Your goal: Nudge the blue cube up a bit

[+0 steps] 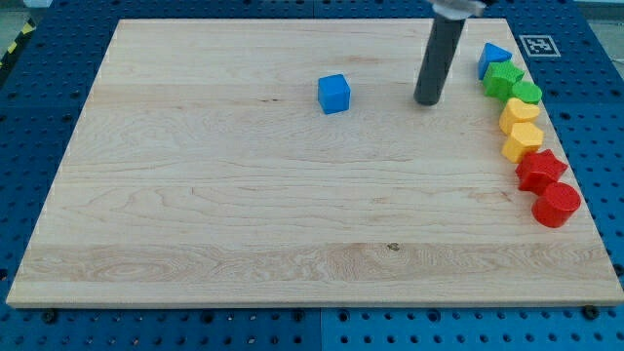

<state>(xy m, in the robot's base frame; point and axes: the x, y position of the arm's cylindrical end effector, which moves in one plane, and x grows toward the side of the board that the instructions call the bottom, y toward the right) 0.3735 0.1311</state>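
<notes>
The blue cube (333,94) is sitting on the wooden surface (292,214), in its upper half and a little toward the view's right of the middle. My tip (426,101) is resting on the surface to the view's right of the cube, at about the same height in the view, well apart from it and touching no block. There is no gripper on this arm, only the dark rod (439,54) leaning slightly as it is coming down from the view's top, so nothing is being held or clamped. Farther to the view's right of the cube, beyond the tip, a row of blocks is lining the surface's right edge: a blue triangle (493,57) at the top, then a green block (503,76) and a second green block (526,94), a yellow block (519,113) and another yellow block (523,140), a red star (541,170), and a red cylinder (557,205) at the bottom. Each is touching or sitting just beside its neighbour, and all are lying well apart from the cube.
</notes>
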